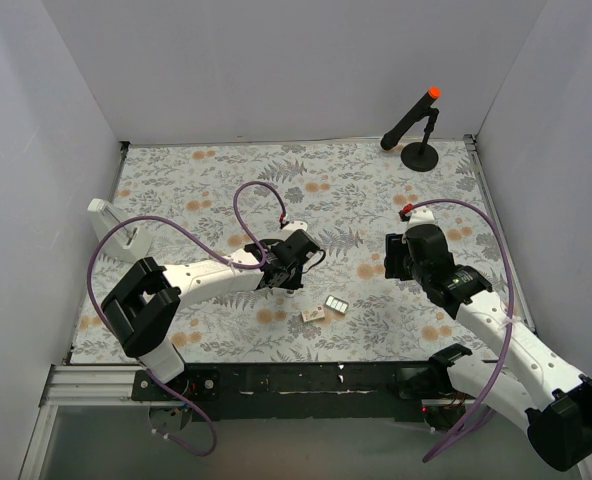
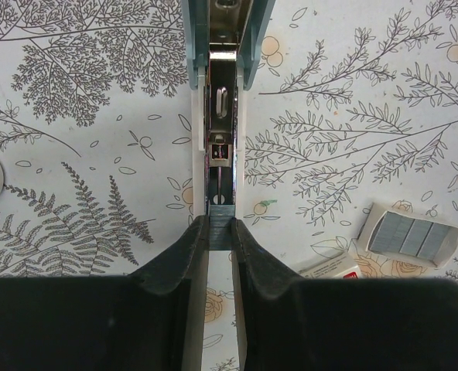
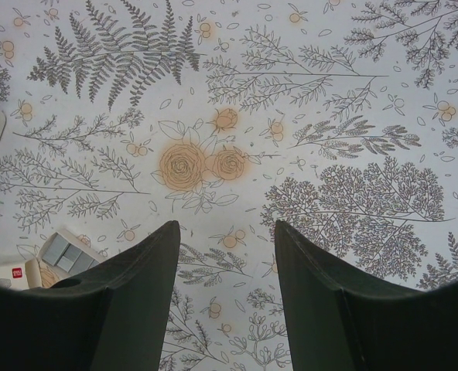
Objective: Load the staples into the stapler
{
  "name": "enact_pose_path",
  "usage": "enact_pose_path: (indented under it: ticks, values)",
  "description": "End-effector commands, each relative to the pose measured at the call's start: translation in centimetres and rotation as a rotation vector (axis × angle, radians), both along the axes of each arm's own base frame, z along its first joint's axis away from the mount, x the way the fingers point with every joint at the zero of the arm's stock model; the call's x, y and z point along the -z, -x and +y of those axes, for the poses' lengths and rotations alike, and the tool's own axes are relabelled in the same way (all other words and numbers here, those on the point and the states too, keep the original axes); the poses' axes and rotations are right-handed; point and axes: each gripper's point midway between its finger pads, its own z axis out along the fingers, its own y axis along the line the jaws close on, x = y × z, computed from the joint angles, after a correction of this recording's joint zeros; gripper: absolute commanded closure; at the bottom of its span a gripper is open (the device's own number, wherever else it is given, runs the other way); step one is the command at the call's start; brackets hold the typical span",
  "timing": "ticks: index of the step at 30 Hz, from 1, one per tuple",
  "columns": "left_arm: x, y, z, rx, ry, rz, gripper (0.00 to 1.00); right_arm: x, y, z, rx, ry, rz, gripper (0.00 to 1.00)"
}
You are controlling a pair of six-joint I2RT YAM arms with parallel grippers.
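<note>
The stapler (image 2: 221,116) lay open, a bare metal channel between white rails and blue-grey sides, running up the frame's centre, a grey strip of staples pinched in the left claw (image 2: 220,230) at its near end. The other staples (image 2: 413,236), silvery rows in a small dark-rimmed tray, lay flat at lower right, just beside their beige box (image 2: 333,268)

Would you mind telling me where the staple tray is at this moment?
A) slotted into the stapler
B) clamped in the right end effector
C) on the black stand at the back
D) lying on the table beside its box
D: the tray lies flat on the table beside the box, while the right end effector hangs open and empty.
</note>
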Motion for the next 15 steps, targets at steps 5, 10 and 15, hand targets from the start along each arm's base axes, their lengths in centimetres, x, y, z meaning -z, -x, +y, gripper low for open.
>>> enact_pose_path:
  ticks: [5, 10, 15]
  values:
    - [-0.98, -0.62, -0.1, -0.01, 0.014, -0.024, 1.0, -2.68, -1.28, 0.69, 0.004, -0.046, -0.064, 0.4]
    - [-0.96, -0.52, -0.37, -0.003, 0.026, -0.019, 1.0, -2.68, -1.28, 0.68, 0.004, -0.046, -0.064, 0.4]
    - [-0.66, -0.44, -0.29, -0.001, 0.021, -0.01, 1.0, -2.63, -1.31, 0.7, 0.004, -0.045, -0.063, 0.4]
